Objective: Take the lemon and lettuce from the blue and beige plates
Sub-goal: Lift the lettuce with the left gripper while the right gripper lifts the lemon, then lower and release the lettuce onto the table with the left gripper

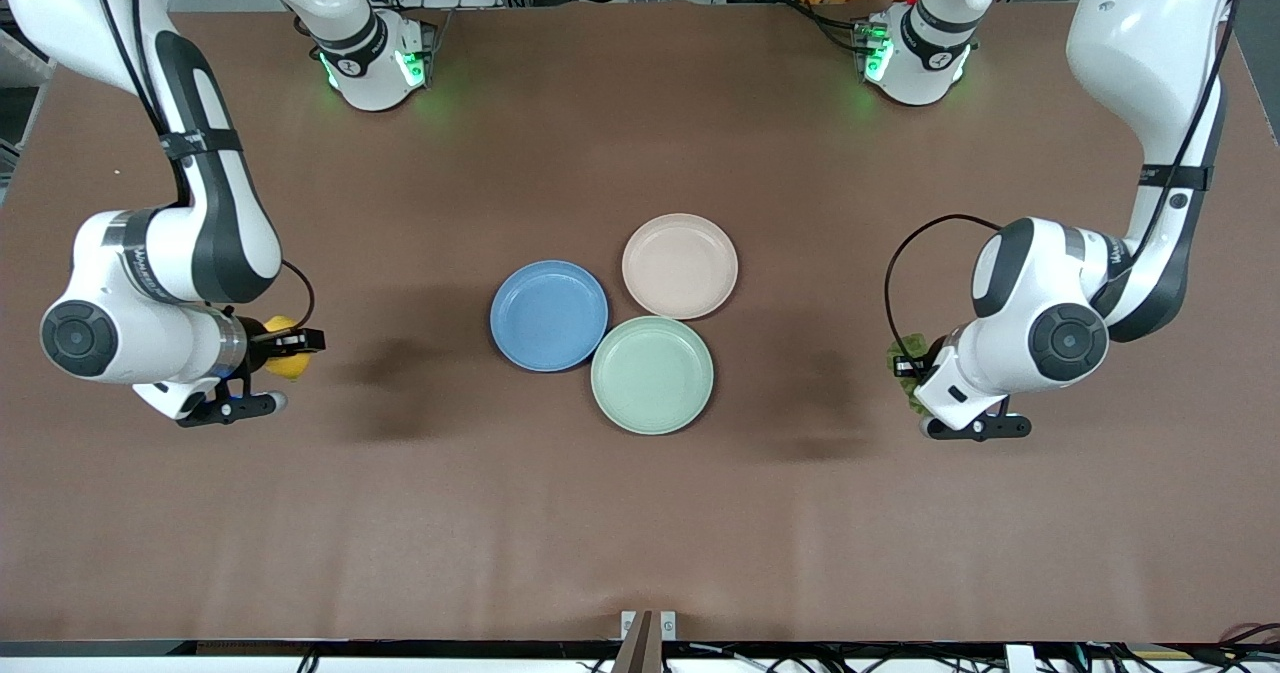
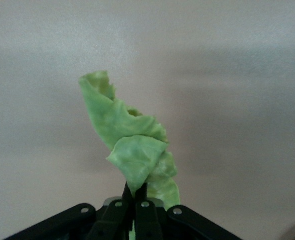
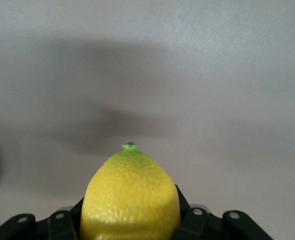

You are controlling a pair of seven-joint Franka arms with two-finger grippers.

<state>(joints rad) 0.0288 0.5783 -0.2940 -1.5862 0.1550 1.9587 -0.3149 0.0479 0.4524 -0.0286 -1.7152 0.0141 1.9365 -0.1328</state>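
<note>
My right gripper (image 1: 292, 345) is shut on the yellow lemon (image 1: 287, 362) and holds it above the bare table toward the right arm's end. In the right wrist view the lemon (image 3: 130, 197) fills the space between the fingers. My left gripper (image 1: 908, 365) is shut on the green wrinkled lettuce (image 1: 911, 351) above the table toward the left arm's end. The lettuce leaf (image 2: 130, 145) sticks out from the closed fingertips in the left wrist view. The blue plate (image 1: 549, 314) and the beige plate (image 1: 680, 265) stand empty at the table's middle.
A pale mint-green plate (image 1: 652, 374), also empty, touches the blue and beige plates and lies nearer to the front camera. Brown table surface (image 1: 640, 513) spreads around the plates. Both arm bases stand at the table's edge farthest from the front camera.
</note>
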